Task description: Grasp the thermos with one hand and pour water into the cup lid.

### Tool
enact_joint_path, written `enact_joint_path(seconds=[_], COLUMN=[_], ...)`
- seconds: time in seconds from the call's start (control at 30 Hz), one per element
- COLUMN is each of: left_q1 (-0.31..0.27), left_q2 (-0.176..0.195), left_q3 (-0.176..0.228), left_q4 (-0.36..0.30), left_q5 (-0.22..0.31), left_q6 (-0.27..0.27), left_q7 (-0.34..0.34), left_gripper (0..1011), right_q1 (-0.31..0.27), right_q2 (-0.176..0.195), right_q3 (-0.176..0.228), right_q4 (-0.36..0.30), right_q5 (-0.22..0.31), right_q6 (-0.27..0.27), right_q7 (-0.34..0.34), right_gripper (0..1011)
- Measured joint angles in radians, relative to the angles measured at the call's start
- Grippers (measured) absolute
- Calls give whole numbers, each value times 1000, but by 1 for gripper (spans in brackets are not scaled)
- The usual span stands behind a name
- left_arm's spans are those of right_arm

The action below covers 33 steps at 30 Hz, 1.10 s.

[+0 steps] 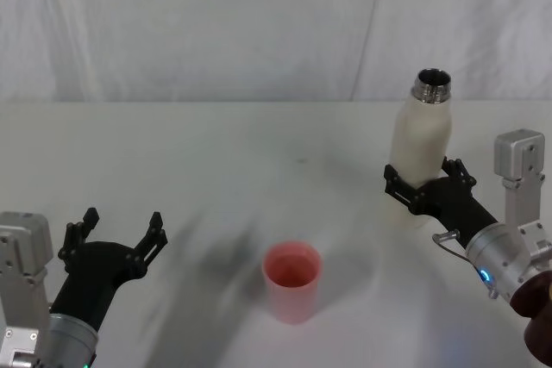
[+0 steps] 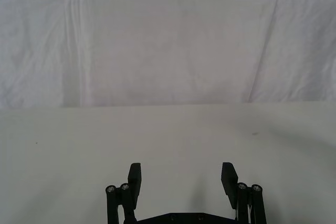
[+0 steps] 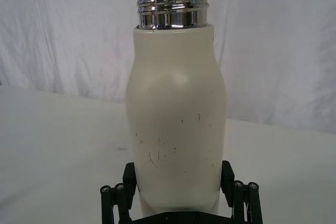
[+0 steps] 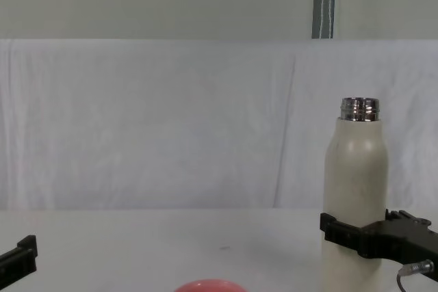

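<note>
The black right gripper (image 1: 420, 185) stands open around the upright cream-white steel-necked thermos (image 1: 421, 140); grasping, lifting and pouring into the pink-red cup lid (image 1: 291, 280) remain, the left gripper (image 1: 121, 232) spread wide.

Your left gripper (image 1: 121, 232) and right gripper (image 1: 423, 180) are black, angular, with small screws at the finger pivots; wrists are silver, the right one showing a blue light and a thin wire loop.

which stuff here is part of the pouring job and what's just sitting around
Part of the job:
- thermos, upright, neck uncapped
- cup lid, pink, upright on the table
- right gripper, fingers on either side of the thermos's lower body

Just there:
- left gripper, open, holding nothing
- white table
- white cloth backdrop
</note>
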Motion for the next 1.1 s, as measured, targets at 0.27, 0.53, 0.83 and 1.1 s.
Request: enact_joint_path(seconds=[0.27, 0.53, 0.83, 1.1], left_q1=[0, 0, 0, 0], left_q2=[0, 0, 0, 0], left_q3=[0, 0, 0, 0], left_q4=[0, 0, 0, 0], left_q5=[0, 0, 0, 0], left_q6=[0, 0, 0, 0], left_q7=[0, 0, 0, 0], left_gripper=[1001, 1001, 1001, 1001], right_q1=[-6, -13, -26, -41], right_q2=[3, 12, 22, 31], right_q3=[1, -2, -5, -4], right_q4=[-3, -10, -19, -32], right_q5=[17, 23, 25, 26], right_q6=[-2, -5, -5, -1], right_q7=[17, 25, 26, 26], right_gripper=[1001, 1001, 1001, 1001])
